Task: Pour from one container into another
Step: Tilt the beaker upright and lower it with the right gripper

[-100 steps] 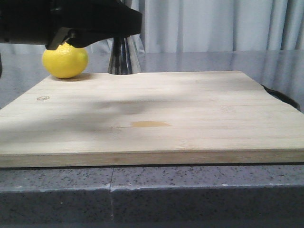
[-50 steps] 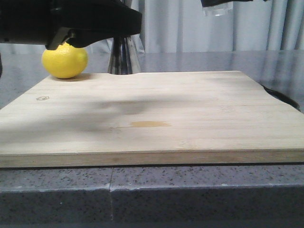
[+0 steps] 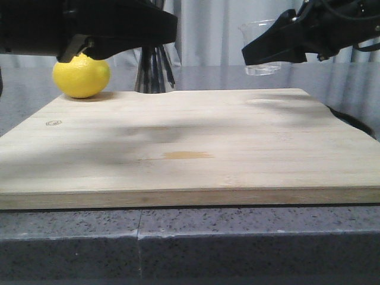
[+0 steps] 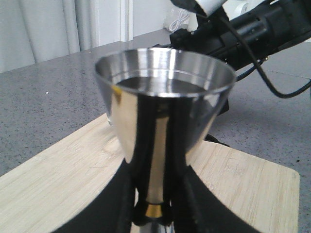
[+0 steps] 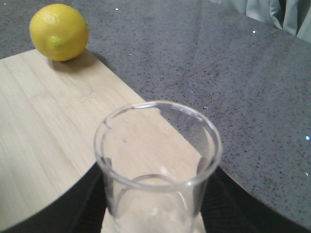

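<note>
Grey curtains behind, speckled grey counter w/ a wooden cutting board [image 3: 190, 142] on top. Left gripper [image 4: 153, 213] is closed on the jigger [image 4: 163, 97] at its narrow waist, just by the gold band; jigger upright, held at the far-left edge of the board, next to the lemon [image 3: 81, 76]. In left wrist view the upper cup shows a dark level line inside, may be liquid or just reflection, can't tell. Right gripper [image 3: 273, 50] clamps the beaker [image 3: 260, 47] by its lower body, upright, up in the air over the far-right part of the board, well apart from the jigger. Right wrist view: beaker [image 5: 158, 165] looks about empty, maybe a trace at the bottom, unclear. Step, imo: both vessels picked up, beaker now being lowered to the board. Next move is to set the beaker down upright on the board, then open the right gripper; the jigger has to be kept level.
</note>
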